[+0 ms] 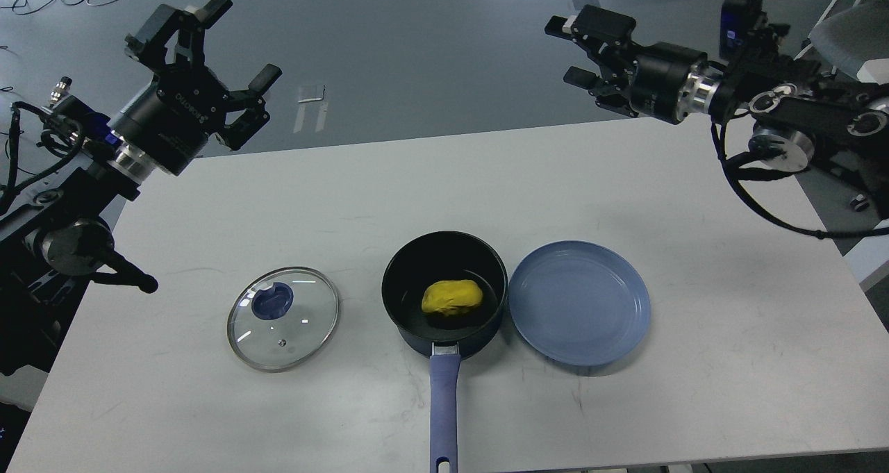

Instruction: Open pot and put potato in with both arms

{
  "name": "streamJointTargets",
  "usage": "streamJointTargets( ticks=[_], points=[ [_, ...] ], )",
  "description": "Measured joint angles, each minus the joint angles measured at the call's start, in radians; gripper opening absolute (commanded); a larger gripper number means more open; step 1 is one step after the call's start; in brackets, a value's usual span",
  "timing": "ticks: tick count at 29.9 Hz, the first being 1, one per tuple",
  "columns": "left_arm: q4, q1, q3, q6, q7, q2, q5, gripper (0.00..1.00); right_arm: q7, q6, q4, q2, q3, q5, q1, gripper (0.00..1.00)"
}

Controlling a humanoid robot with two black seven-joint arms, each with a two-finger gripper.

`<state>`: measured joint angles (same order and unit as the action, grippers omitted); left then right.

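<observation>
Grey floor with a tangle of cables at its far left edge lies behind a white table [625,181] that carries everything in play. Near its front edge sits the pot [444,294], its long lavender-blue handle [444,410] pointing toward the robot, and the potato [452,297] already lies on the pot's black bottom. To the pot's left, well apart from it, the glass lid [283,319] rests flat on the table with its blue knob showing. On the pot's other side the light-blue plate [580,302] stands bare, its rim touching or just beside the pot's wall. Both arms are raised clear of these things: the left hand [233,46] hovers above the table's far left corner with its fingers spread and nothing between them, and the right hand [573,51] hangs beyond the far right edge, likewise open and empty. Judging by this layout, the task looks finished, the pot uncovered and the potato inside; nothing appears left but to rest the arms.
</observation>
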<state>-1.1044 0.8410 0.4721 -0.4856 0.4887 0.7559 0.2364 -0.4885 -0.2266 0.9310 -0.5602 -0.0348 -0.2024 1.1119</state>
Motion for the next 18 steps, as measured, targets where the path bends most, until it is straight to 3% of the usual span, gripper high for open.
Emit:
streamJointTargets(
  ticks=[4,9,13,18],
  points=[
    [0.0,-0.026,0.002,-0.003,0.0,-0.011,0.001,0.98,0.0,-0.027,0.027,-0.041,0.169,0.094,-0.218,0.96],
    [0.0,-0.058,0.002,-0.003,0.0,-0.028,0.002,0.98,0.0,-0.144,0.041,-0.072,0.318,0.16,-0.42,0.96],
    [0.0,-0.094,0.005,-0.003,0.0,-0.05,0.003,0.98,0.0,-0.231,0.041,-0.089,0.351,0.183,-0.515,0.96],
    [0.0,-0.149,0.026,-0.003,0.0,-0.08,0.006,0.98,0.0,-0.261,0.042,-0.094,0.355,0.2,-0.559,0.96]
  ],
)
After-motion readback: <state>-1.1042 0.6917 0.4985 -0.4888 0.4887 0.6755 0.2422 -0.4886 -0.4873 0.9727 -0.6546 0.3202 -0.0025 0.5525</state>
